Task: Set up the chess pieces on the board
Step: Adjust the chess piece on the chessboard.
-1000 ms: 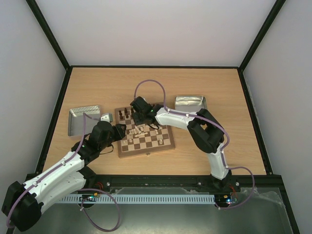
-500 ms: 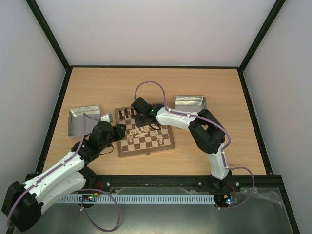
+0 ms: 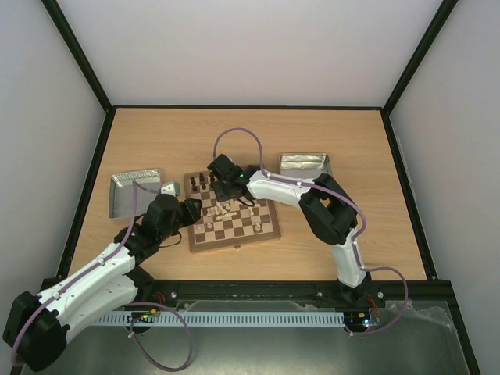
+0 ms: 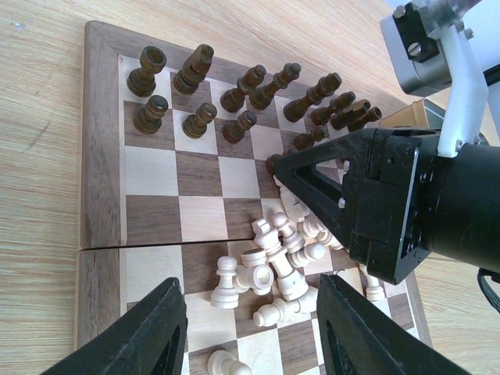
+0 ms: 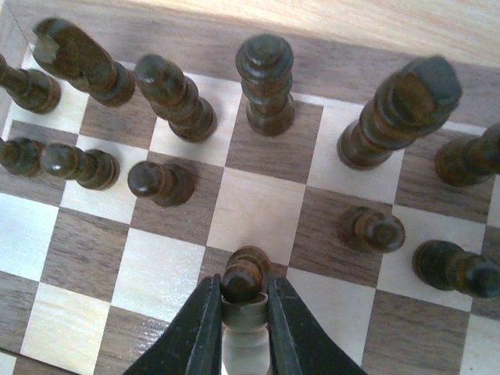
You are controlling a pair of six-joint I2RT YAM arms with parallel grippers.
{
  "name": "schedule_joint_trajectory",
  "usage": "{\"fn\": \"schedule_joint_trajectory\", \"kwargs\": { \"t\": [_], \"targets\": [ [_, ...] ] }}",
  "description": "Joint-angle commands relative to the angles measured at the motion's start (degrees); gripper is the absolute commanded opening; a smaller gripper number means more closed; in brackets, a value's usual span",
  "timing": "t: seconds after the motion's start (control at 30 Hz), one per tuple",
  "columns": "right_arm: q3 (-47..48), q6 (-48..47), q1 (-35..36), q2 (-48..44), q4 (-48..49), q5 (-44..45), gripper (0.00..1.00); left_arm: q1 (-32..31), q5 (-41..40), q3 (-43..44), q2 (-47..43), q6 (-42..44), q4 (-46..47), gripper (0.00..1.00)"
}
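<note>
While both arms reach in over it, the board [image 3: 234, 244] lies flat on the wooden table [image 3: 351, 234], with a left tin [image 3: 133, 194] and a right tin [image 3: 305, 164] near its far corners. The left gripper [image 4: 248, 283] hovers low above the board's left edge, fingers spread wide and holding nothing. The right gripper [image 5: 244, 291], just beyond it, has its fingers pinched narrowly on a dark pawn [image 5: 244, 275]. The pawn stands upright, head up, in front of the dark chessmen [image 4: 195, 94] ranked in two rows along the far edge. The pale chessmen [image 4: 273, 262] lie heaped mid-board beyond the left fingers. Most are toppled, long axes flat on the squares and pointing every way, while a few pawns stand upright beside the heap.
</note>
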Motion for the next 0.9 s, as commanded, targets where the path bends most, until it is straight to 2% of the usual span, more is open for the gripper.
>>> {"fn": "schedule_joint_trajectory", "kwargs": {
  "t": [0.0, 0.13, 0.4, 0.57, 0.73, 0.87],
  "targets": [
    [1.35, -1.05, 0.2, 1.74, 0.31, 2.33, 0.13, 0.29, 0.33, -0.74, -0.64, 0.17, 0.3, 0.48],
    [1.06, -1.88, 0.25, 2.14, 1.67, 2.45, 0.08, 0.34, 0.33, -0.83, -0.55, 0.18, 0.39, 0.48],
    [1.98, -2.92, 0.18, 4.15, 0.11, 1.83, 0.03, 0.36, 0.24, -1.0, -0.75, 0.18, 0.3, 0.48],
    [4.29, -2.26, 0.24, 5.12, -3.58, 1.89, 0.03, 0.39, 0.16, -1.01, -0.89, 0.1, 0.15, 0.48],
    [4.02, -1.4, 0.18, 2.0, -5.03, 1.38, 0.02, 0.44, 0.07, -1.06, -1.21, 0.09, 0.03, 0.48],
    [4.27, -1.69, 0.25, -0.25, -4.73, 1.2, 0.06, 0.39, 0.16, -1.05, -1.08, 0.09, 0.19, 0.48]
  ]
}}
